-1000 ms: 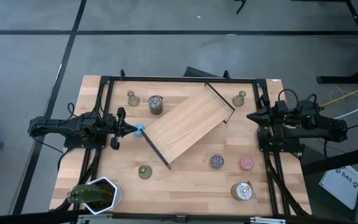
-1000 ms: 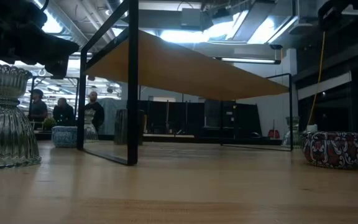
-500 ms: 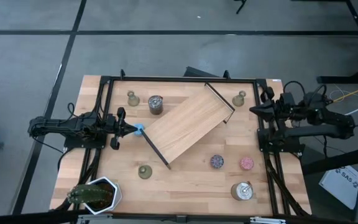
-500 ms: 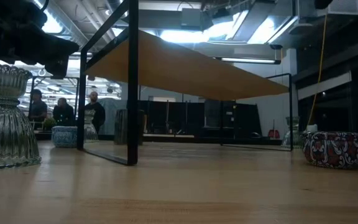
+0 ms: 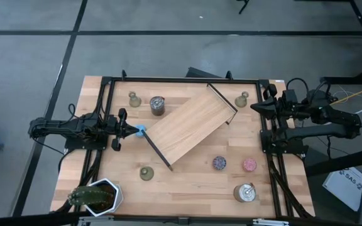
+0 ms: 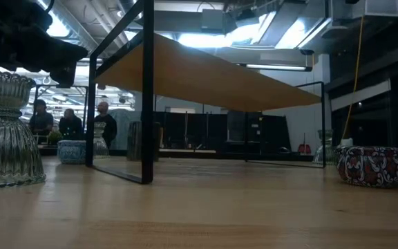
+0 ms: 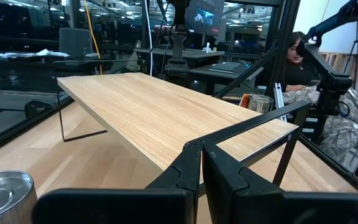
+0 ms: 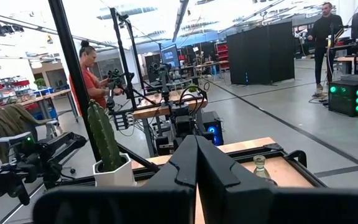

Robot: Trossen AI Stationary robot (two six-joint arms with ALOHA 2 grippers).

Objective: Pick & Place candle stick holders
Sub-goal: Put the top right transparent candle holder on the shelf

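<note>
The wooden tabletop point(image 5: 187, 182) carries a black-framed wooden shelf point(image 5: 190, 129) set slantwise across its middle — the largest thing on it. At the near left corner stands a potted cactus point(image 5: 93, 198). The left arm reaches in from the left edge, its left claw point(image 5: 128, 130) pinched shut on nothing, beside a small blue piece at the shelf's left leg. The right arm lies at the far right edge, its right claw point(image 5: 254, 108) also closed and empty, near the far-right holder.

Two silver tins sit apart: one far left point(image 5: 157, 105), one near right point(image 5: 245, 193). Purple point(image 5: 219, 163) and pink point(image 5: 249, 164) pucks lie between the shelf and the near tin.

The three candle stick holders are spread out: one at the far left point(image 5: 134, 99), one at the far right point(image 5: 242, 99) just beyond the shelf's end, one near left point(image 5: 146, 172).

My guess at the risks: the far-right holder stands close to the shelf frame, so a reaching claw could clip the frame or topple the narrow-necked piece.

Beyond is a workshop — grey floor, benches, monitors, several people.
</note>
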